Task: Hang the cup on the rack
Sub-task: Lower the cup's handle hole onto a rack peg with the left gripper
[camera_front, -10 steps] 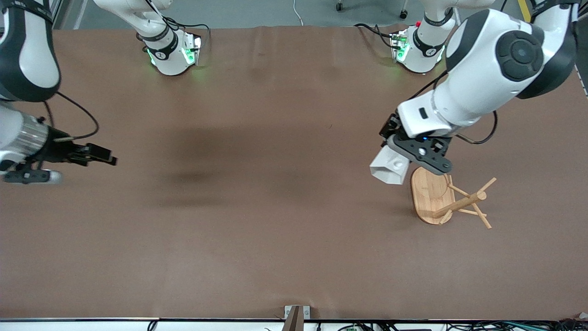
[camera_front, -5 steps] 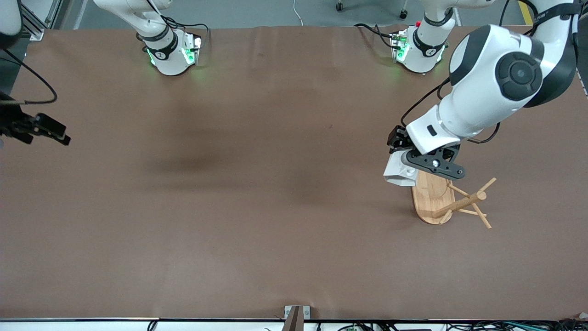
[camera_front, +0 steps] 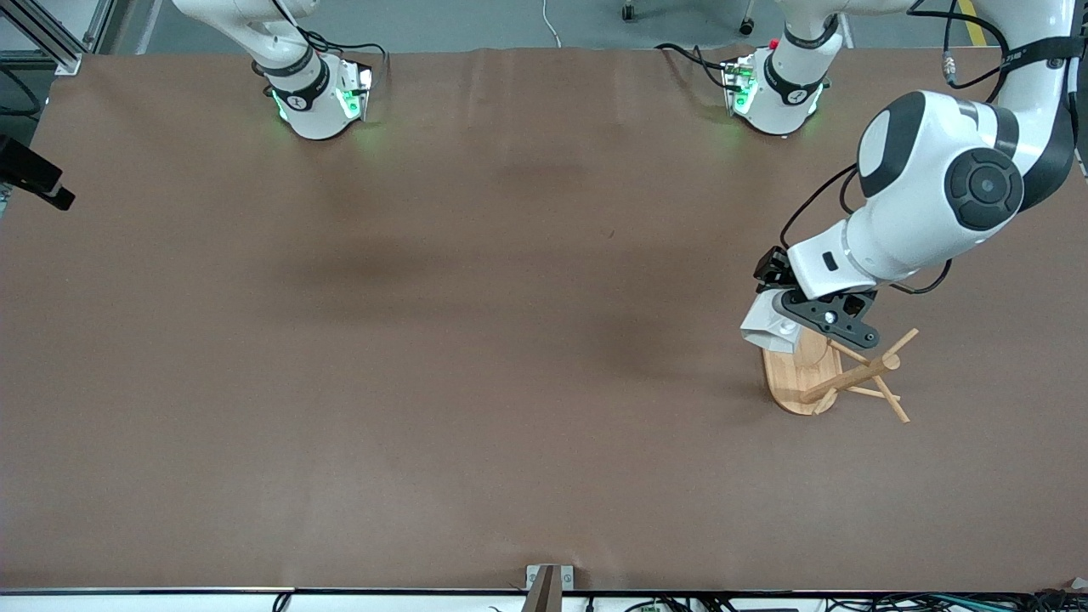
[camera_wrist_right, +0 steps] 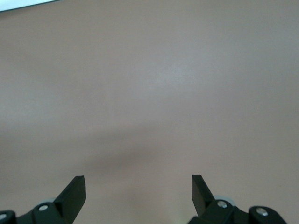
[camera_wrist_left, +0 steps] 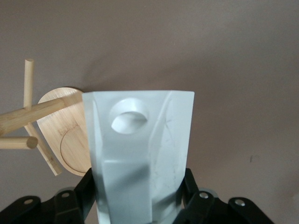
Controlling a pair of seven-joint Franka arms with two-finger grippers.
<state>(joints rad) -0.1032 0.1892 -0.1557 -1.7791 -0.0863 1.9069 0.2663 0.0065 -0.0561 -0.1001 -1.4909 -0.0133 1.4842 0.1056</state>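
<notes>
The white faceted cup [camera_front: 767, 330] is held in my left gripper [camera_front: 818, 316], high above the bamboo rack's oval base [camera_front: 795, 374], at the base's end farther from the front camera. The rack's post and pegs [camera_front: 858, 374] stand beside the gripper. In the left wrist view the cup [camera_wrist_left: 140, 154] fills the middle between the black fingers [camera_wrist_left: 187, 184]. Its tab with the round hole [camera_wrist_left: 130, 116] points away from the wrist, next to the rack's base [camera_wrist_left: 70, 140] and post [camera_wrist_left: 32, 114]. My right gripper [camera_wrist_right: 138, 186] is open and empty over bare table at the right arm's end [camera_front: 38, 180].
The brown table [camera_front: 476, 382] carries only the rack. Both arm bases [camera_front: 319, 93] stand along the table's edge farthest from the front camera. A small metal bracket [camera_front: 548, 582] sits at the edge nearest to it.
My left gripper has carried the cup lower and closer to the rack, now over the base's edge. My right arm has drawn back toward its end of the table.
</notes>
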